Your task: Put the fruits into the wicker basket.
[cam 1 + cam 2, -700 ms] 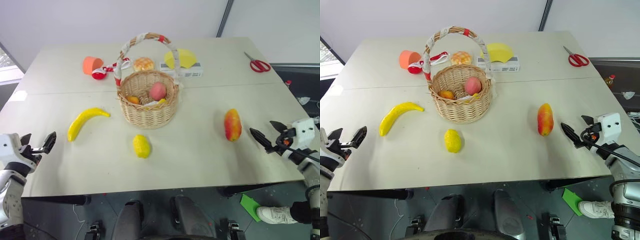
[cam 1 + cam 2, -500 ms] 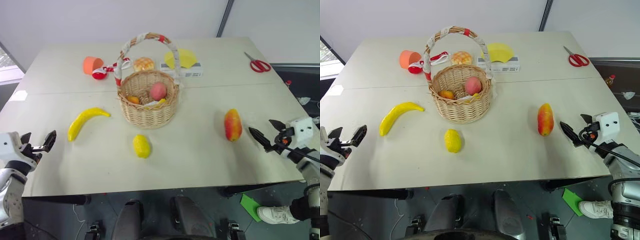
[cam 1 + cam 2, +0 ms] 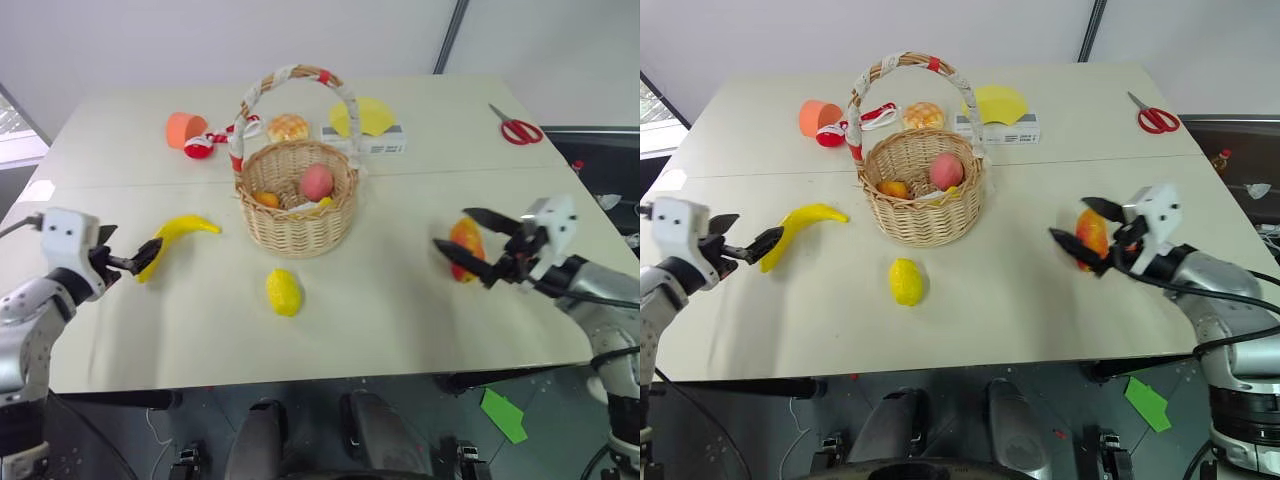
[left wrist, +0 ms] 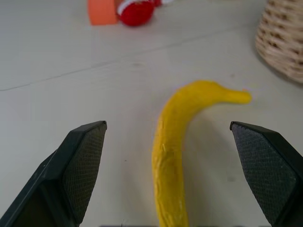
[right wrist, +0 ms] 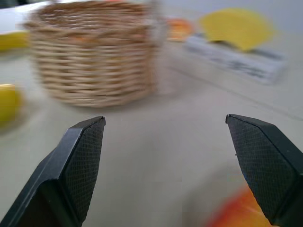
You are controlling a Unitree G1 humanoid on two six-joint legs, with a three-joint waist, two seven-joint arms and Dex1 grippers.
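Observation:
A yellow banana (image 3: 172, 243) lies on the table left of the wicker basket (image 3: 297, 195). My left gripper (image 3: 125, 254) is open, level with the banana's near end; the banana (image 4: 182, 142) runs between its fingers. The lemon (image 3: 284, 292) sits in front of the basket. The red-orange mango (image 3: 466, 247) lies to the right, and my right gripper (image 3: 451, 228) is moving, open, above it, one finger in front of it. The mango (image 5: 236, 213) shows low in the right wrist view, beside one finger, with the basket (image 5: 92, 52) beyond. The basket holds a pink fruit and a small orange one.
Behind the basket are an orange cup (image 3: 183, 129), a red and white object (image 3: 199, 150), a bread bun (image 3: 287, 127) and a yellow wedge (image 3: 365, 117) on a flat box. Red scissors (image 3: 517, 130) lie at the far right. The table's front edge is near both arms.
Both arms have swung inward from the table's sides. The left gripper has reached the banana's near end and the right gripper has come up to the mango. Both stay open.

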